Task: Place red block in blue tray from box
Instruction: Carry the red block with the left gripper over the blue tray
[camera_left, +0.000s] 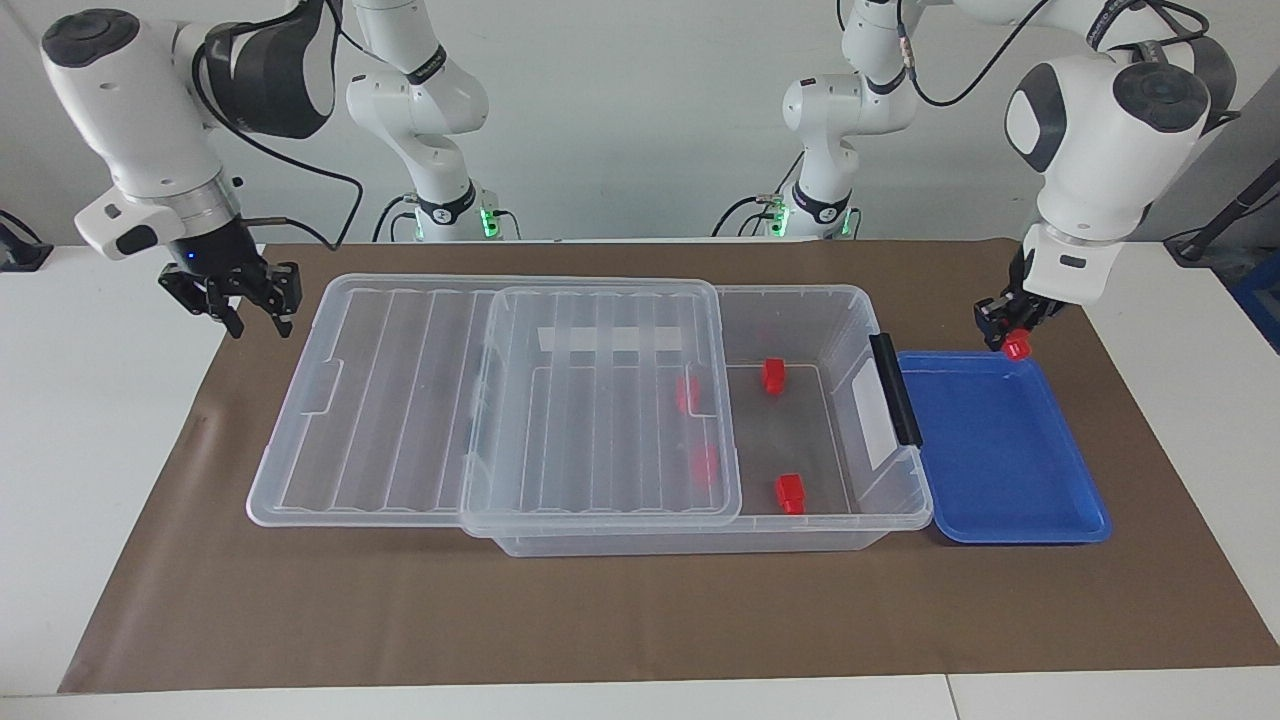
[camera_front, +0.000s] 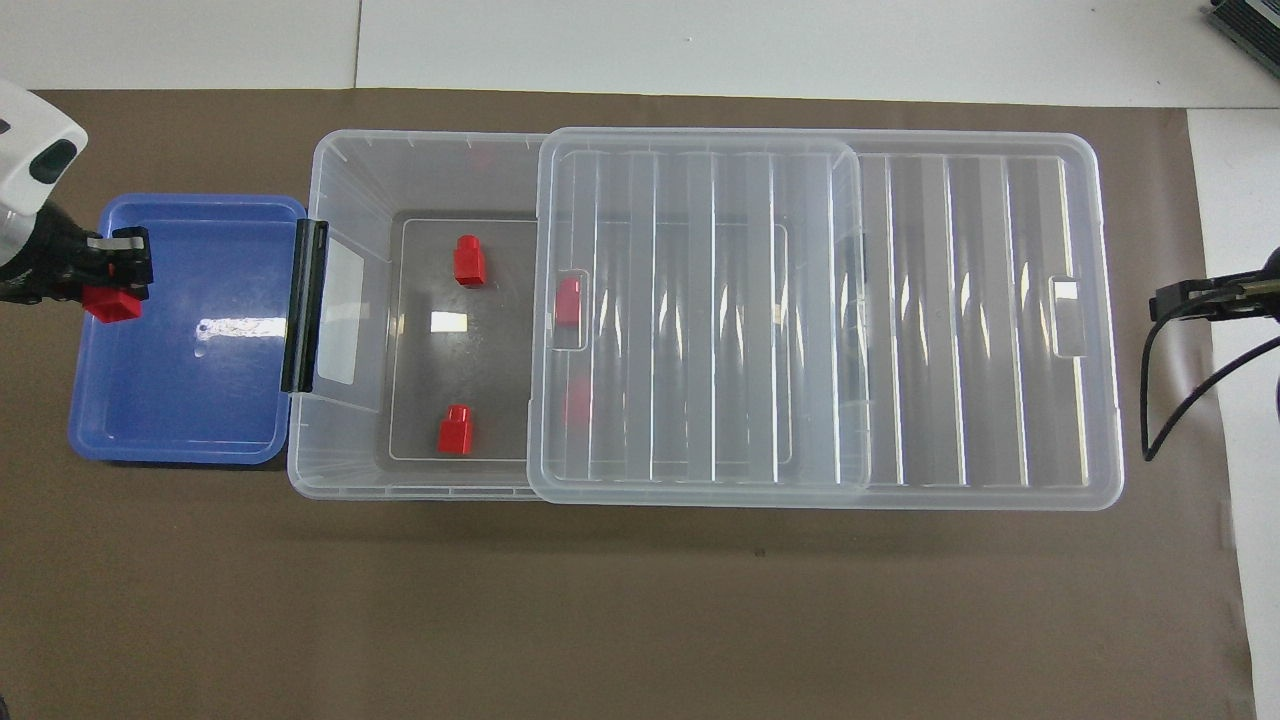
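My left gripper (camera_left: 1008, 335) (camera_front: 118, 285) is shut on a small red block (camera_left: 1017, 346) (camera_front: 112, 304) and hangs over the blue tray (camera_left: 1000, 460) (camera_front: 200, 380), above the tray's end away from the box. The clear box (camera_left: 800, 298) (camera_front: 420, 150) lies beside the tray with its ribbed lid (camera_left: 600, 400) (camera_front: 800, 300) slid toward the right arm's end. Two red blocks (camera_left: 773, 375) (camera_left: 790, 492) lie in the uncovered part, and two more (camera_left: 688, 393) (camera_left: 706, 465) show through the lid. My right gripper (camera_left: 260, 322) (camera_front: 1165, 302) moves above the mat past the lid's end.
A black clip handle (camera_left: 895, 400) (camera_front: 303, 305) stands on the box wall that faces the tray. A brown mat (camera_left: 640, 620) covers the table under everything. The right arm's cable (camera_front: 1160, 420) hangs beside the lid's end.
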